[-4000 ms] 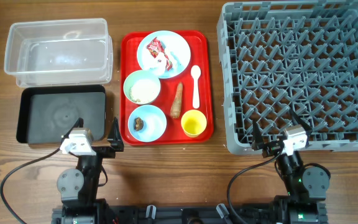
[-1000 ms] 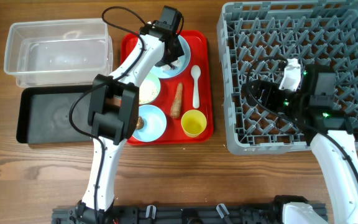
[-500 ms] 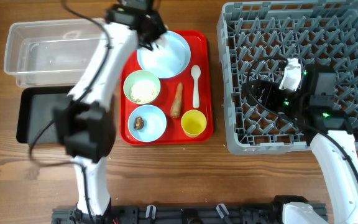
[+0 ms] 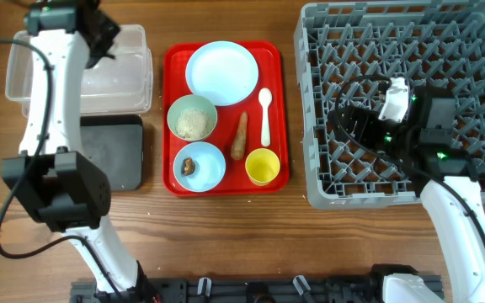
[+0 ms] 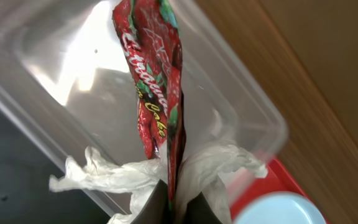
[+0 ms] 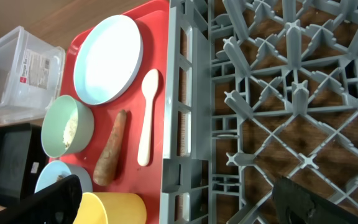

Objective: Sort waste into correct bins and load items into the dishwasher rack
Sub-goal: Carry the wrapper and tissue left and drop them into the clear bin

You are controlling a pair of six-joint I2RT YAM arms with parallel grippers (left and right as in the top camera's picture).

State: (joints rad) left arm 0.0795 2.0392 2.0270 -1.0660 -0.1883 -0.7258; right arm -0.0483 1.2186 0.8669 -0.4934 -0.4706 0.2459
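My left gripper (image 5: pixel 173 202) is shut on the crumpled red-and-white wrapper (image 5: pixel 157 93), with white tissue (image 5: pixel 117 177) bunched round its fingers. Both hang over the clear tub (image 5: pixel 48 68). Overhead, the left gripper (image 4: pixel 99 35) is above that clear tub (image 4: pixel 129 80), and the black bin (image 4: pixel 116 151) lies just in front of it. On the red tray (image 4: pixel 283 101) are the bare plate (image 4: pixel 221 72), a bowl of rice grains (image 4: pixel 192 118), a bowl with a brown lump (image 4: pixel 199 165), the carrot (image 4: pixel 241 135), the spoon (image 4: pixel 265 118) and the yellow cup (image 4: pixel 262 166). My right gripper (image 6: pixel 185 202) is open and empty over the left edge of the dishwasher rack (image 6: pixel 278 93).
The rack (image 4: pixel 445 50) fills the right side of the table. The left arm stretches from the front edge up along the left side, crossing the black bin. Bare wooden table lies in front of the tray and the rack.
The left arm has swung left from the plate to over the clear tub, carrying the wrapper and tissue. The plate is now bare. The right arm has moved from the front edge of the rack to over its left part.
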